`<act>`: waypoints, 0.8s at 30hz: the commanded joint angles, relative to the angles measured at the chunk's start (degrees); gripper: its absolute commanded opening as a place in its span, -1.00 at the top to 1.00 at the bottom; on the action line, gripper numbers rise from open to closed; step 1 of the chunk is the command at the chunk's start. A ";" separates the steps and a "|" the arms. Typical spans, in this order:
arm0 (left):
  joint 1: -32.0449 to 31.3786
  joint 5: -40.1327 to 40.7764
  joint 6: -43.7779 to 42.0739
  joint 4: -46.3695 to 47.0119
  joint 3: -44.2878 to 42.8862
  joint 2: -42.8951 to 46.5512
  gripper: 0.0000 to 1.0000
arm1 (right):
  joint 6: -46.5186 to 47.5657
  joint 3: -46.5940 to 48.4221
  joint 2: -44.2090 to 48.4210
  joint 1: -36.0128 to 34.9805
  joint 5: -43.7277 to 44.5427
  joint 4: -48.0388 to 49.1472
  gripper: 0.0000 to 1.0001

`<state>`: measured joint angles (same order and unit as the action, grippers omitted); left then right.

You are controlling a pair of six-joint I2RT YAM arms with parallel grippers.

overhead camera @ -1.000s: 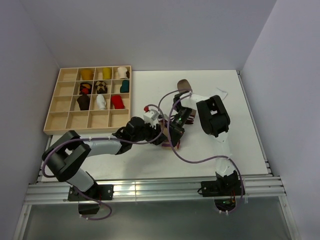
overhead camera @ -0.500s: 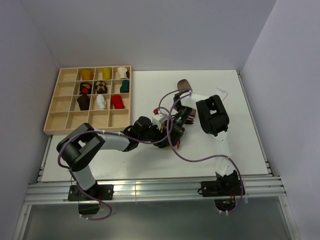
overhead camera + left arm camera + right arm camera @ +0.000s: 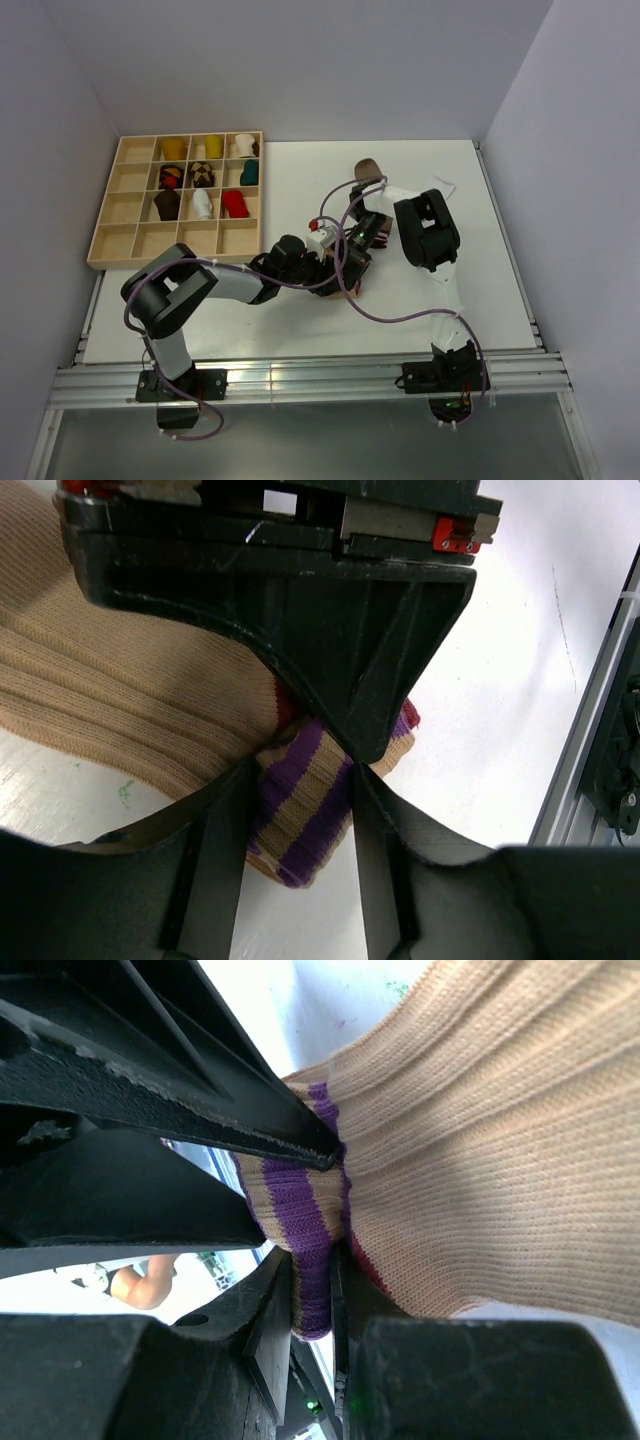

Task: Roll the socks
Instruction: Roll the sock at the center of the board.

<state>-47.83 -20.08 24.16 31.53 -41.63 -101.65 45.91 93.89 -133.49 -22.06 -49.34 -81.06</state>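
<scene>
1. White table [image 3: 480,200] at mid-room: from above, arms [image 3: 220,285] and cables [image 3: 390,320] nearly hide the sock [image 3: 120,700].
2. Its purple-striped cuff [image 3: 300,790] is pinched tight in the right gripper [image 3: 312,1260]. The left gripper [image 3: 298,770] straddles it; whether it squeezes, I cannot tell.
3. Wooden tray [image 3: 110,245] of rolled socks [image 3: 234,203] sits far left.

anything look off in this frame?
Nothing spilled or damaged. One stray: a brown sock lies alone at the far side of the table, apart from the tan sock being worked. Both tools crowd its purple-striped cuff: the right tool pinches it, the left tool straddles it.
</scene>
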 commanded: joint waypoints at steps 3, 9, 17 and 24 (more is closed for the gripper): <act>-1.12 -1.64 1.76 -1.20 -1.17 -3.11 0.13 | -1.87 1.13 1.38 1.15 1.53 6.35 0.71; -1.21 2.14 2.99 -9.88 -5.47 -6.10 0.54 | -8.80 -1.16 6.47 1.06 4.95 14.78 0.37; -1.12 5.22 4.14 -16.50 -7.06 -5.84 0.99 | -14.88 -10.98 18.87 1.85 6.54 27.70 0.15; -0.42 1.98 7.56 -13.61 -4.87 -6.02 0.99 | -17.79 -20.48 31.68 6.06 7.41 37.45 0.08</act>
<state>-48.07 -17.74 30.09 23.92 -48.95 -105.49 29.89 76.60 -107.50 -17.87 -42.76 -50.96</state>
